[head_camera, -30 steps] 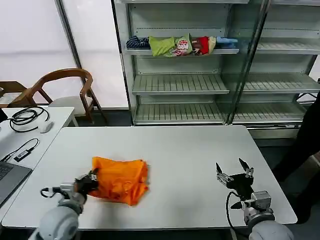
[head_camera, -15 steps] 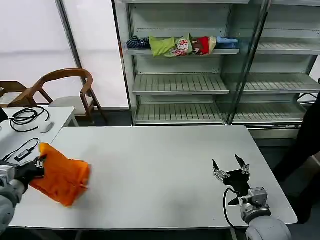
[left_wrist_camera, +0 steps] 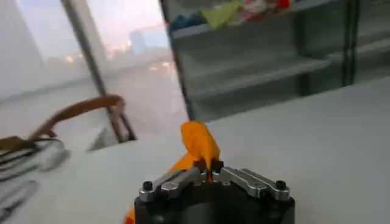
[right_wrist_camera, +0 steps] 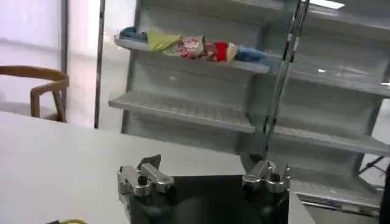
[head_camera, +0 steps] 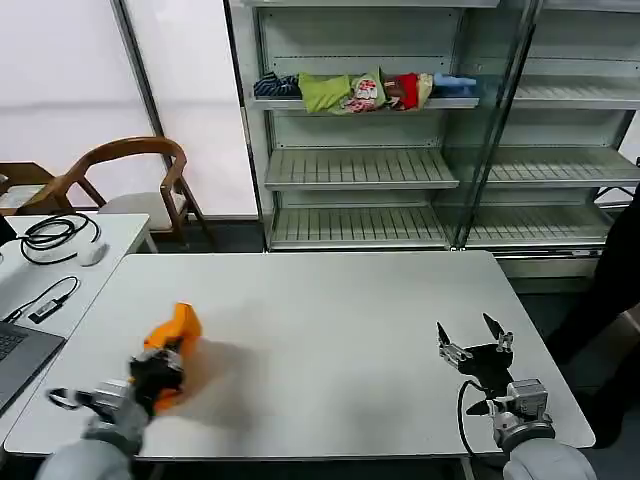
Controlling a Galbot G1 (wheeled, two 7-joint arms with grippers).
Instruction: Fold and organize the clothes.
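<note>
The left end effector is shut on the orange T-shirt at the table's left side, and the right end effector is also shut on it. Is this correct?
Not quite. In the head view the right end effector is open and holds nothing, far from the orange T-shirt. The left end effector is shut on it at the left of the table.

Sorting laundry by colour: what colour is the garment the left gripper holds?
Bright orange cotton T-shirt, clearest in the head view.

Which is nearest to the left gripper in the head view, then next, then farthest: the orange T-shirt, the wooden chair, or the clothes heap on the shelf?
1. Orange T-shirt, clamped in the left gripper, near table edge.
2. Wooden chair, behind the table, left side.
3. Clothes heap, on the upper shelf, far back.
</note>
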